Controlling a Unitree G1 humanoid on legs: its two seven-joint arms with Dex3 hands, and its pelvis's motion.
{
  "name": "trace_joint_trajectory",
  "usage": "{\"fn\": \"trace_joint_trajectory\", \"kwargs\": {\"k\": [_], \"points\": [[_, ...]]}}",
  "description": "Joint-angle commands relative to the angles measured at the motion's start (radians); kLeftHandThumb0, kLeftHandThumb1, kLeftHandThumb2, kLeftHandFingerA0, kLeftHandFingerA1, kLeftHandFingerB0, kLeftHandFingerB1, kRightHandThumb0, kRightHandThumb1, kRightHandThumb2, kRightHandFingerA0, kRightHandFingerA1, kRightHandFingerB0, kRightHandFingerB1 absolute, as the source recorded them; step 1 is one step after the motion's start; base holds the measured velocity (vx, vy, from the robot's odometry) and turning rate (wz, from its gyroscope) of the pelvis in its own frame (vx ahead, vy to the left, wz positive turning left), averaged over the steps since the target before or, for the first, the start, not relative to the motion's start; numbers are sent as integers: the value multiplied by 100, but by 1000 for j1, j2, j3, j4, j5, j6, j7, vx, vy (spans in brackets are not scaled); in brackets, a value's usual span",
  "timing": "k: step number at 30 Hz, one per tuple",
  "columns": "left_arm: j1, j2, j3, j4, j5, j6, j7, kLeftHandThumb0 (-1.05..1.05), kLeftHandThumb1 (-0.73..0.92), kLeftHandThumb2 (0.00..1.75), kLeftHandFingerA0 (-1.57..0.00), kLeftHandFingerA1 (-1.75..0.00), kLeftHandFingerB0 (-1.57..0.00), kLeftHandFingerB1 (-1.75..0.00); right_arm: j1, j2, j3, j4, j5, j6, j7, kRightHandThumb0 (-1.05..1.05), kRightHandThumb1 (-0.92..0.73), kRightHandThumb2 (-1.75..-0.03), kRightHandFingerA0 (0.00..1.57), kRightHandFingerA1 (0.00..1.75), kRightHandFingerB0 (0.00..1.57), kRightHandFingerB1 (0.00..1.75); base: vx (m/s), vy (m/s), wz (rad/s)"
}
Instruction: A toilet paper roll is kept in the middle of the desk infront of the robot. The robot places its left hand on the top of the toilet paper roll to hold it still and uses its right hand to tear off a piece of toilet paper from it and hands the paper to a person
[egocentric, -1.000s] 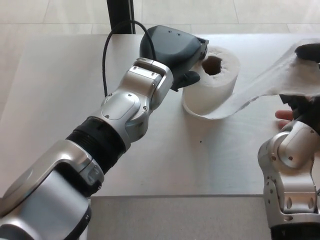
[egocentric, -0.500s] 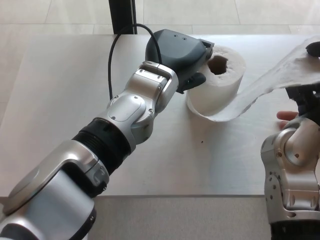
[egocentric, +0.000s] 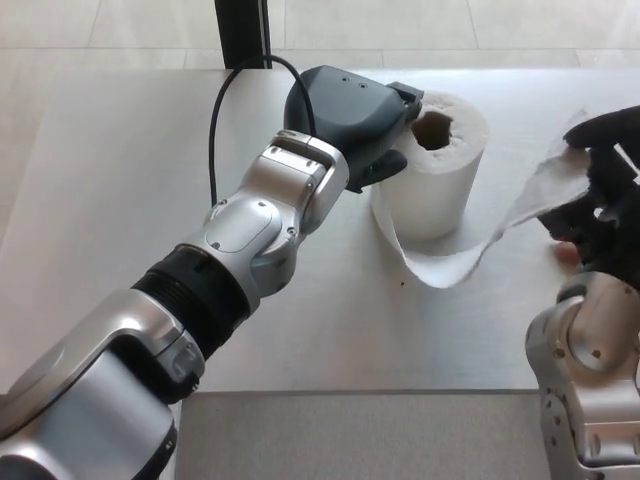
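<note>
At the right edge of the frame the right hand (egocentric: 600, 195) pinches the loose strip of paper (egocentric: 480, 245), which sags onto the desk (egocentric: 110, 200) (a person's fingertip (egocentric: 567, 252) peeks out beside it). Higher up, right of centre, the toilet paper roll (egocentric: 435, 170) stands upright with the left hand (egocentric: 355, 120) pressed against its upper left side, holding it.

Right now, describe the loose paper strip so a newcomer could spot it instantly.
Start at the grey desk, then find the upright toilet paper roll the left robot hand leans on. From the roll's base, the paper strip sags onto the desk and rises rightward into the right robot hand. It is the only thin, crumpled white ribbon.
</note>
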Motion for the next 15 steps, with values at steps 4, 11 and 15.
{"fn": "trace_joint_trajectory", "kwargs": {"k": [4, 11, 15], "points": [[50, 48, -18, -14, 4, -28, -48, -56, 88, 67, -65, -76, -49, -45, 83, -251, 22, -28, -148, 1, 183, -22, -34, -125, 106, 160, 95, 143, 0, 0, 0], [83, 82, -17, -59, 9, -24, -44, -57, 88, 66, -65, -86, -52, -49, 150, -397, -31, -11, -119, -20, 265, -14, -39, -122, 100, 163, 87, 141, 0, 0, 0], [95, 83, -20, -70, 7, -17, -52, -58, 88, 66, -68, -90, -53, -50, 176, -432, -62, -31, -74, -9, 323, -21, -64, -75, 97, 158, 90, 135, 0, 0, 0]]}}
